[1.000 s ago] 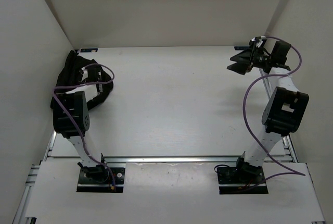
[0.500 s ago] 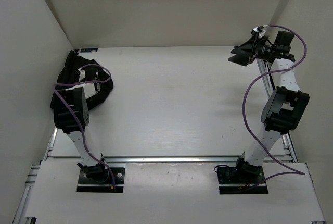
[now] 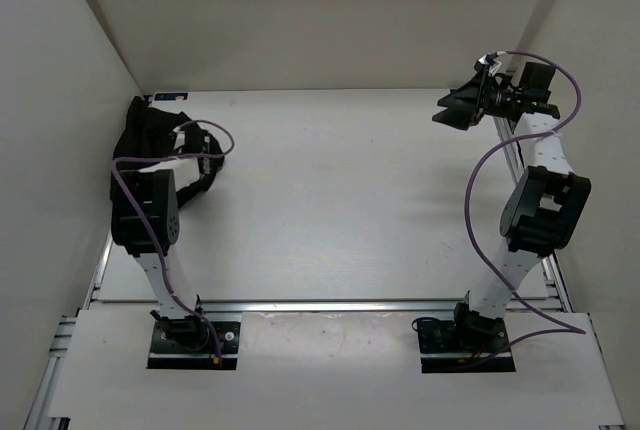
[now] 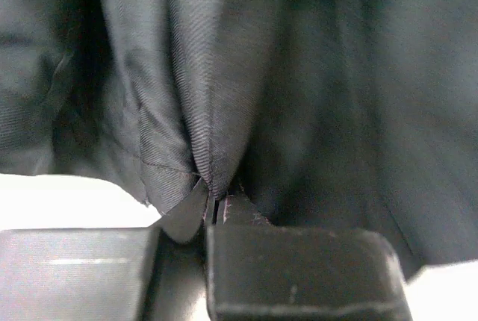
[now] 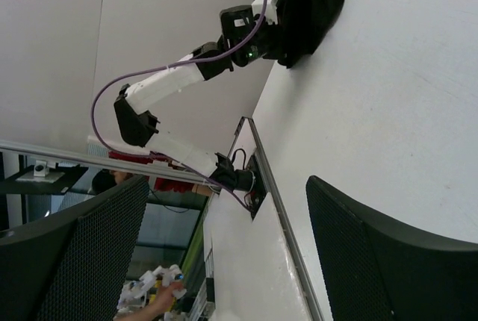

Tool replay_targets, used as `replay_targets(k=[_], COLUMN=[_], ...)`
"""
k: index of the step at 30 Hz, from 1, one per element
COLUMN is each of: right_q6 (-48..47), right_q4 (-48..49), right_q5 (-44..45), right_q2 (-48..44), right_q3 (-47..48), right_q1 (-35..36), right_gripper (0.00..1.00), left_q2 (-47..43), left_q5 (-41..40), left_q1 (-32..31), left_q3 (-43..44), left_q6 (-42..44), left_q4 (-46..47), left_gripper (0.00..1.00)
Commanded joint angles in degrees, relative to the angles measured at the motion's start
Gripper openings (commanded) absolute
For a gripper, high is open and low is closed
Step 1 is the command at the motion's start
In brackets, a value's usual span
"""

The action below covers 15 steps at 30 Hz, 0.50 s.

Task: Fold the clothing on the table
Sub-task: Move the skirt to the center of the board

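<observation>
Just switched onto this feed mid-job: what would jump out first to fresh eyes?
The black clothing lies bunched in a heap at the far left corner of the white table, with the left gripper pinched shut on a fold of it. Opposite, the right gripper hangs open and empty near the far right corner, well apart from the fabric.

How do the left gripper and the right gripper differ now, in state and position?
The left gripper is shut on a fold of the clothing; the right gripper is open and empty. The left gripper sits at the far left corner of the table; the right gripper hangs near its far right corner. Both are black, with two fingers.
</observation>
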Motion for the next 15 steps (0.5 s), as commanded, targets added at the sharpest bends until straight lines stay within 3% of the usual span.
replay_targets(k=[1, 5, 8, 9, 10, 11, 12, 15], right_q6=[3.0, 6.5, 7.6, 7.9, 7.4, 7.4, 6.9, 4.8], right_q4=[5.0, 10.4, 12.2, 12.7, 12.6, 12.1, 11.0, 8.3], right_q5=[-1.6, -2.2, -2.5, -2.3, -2.1, -2.3, -1.9, -1.0], right_q2=[-1.0, -1.1, -0.9, -0.2, 0.0, 0.3, 1.2, 1.4], right_q3=[-1.0, -3.8, -5.1, -5.0, -4.8, -4.3, -3.4, -2.7], right_q1=[0.5, 0.0, -1.2, -1.8, -2.5, -3.3, -3.7, -5.7], right_gripper=[0.90, 0.90, 0.89, 0.89, 0.90, 0.90, 0.89, 0.89], left_q2=[-7.6, -6.1, -3.4, -2.3, -1.0, -0.6, 0.7, 1.5], left_q5=[5.9, 11.2, 18.9, 24.5, 31.7, 37.8, 40.7, 41.6], left_q1=[-11.0, -24.4, -35.0, -37.1, -40.9, -43.8, -45.2, -48.8], left_q3=[6.9, 21.4, 25.8, 25.4, 23.3, 21.4, 21.1, 24.2], left_q6=[-1.5, -7.5, -10.8, -10.6, -10.4, -11.1, -12.1, -13.2], left_q4=[-1.5, -9.3, -11.0, -9.5, -6.3, -4.0, -3.0, -3.5], left_gripper=[0.00, 0.00, 0.00, 0.10, 0.48, 0.67, 0.97, 0.99])
